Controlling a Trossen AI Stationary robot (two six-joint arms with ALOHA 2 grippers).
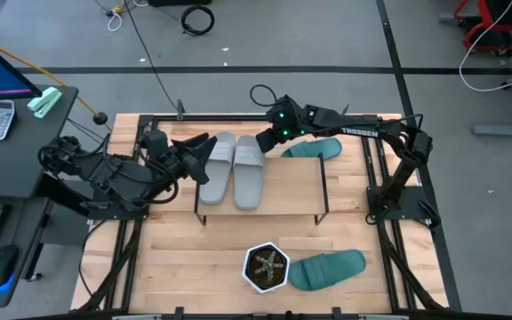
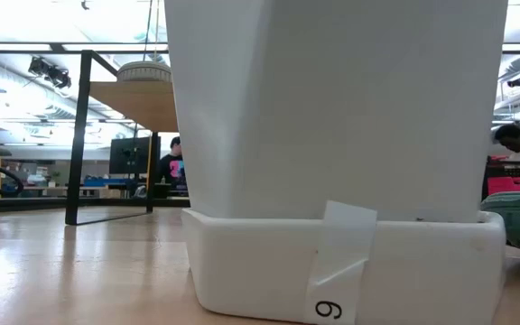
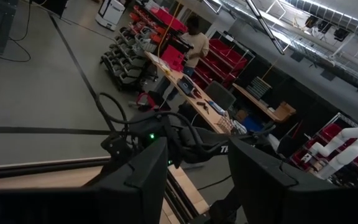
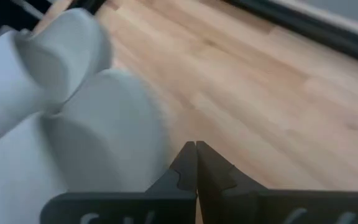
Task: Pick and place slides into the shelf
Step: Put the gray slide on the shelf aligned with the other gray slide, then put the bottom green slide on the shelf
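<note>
Slides in grey point(image 1: 236, 169) lie paired on the shelf point(image 1: 292, 191) at frame centre, so we judge them placed. At centre left, our left gripper point(image 1: 196, 151) stands parted beside them, grasping nothing. Upper centre, the right gripper point(image 1: 265, 142) is clenched empty near one teal slide point(image 1: 314, 149); another point(image 1: 329, 268) waits lower right.

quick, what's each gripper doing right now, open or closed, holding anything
Left gripper: open, holding nothing, beside the left grey slide on the shelf.
Right gripper: shut, holding nothing, by the right grey slide.
</note>
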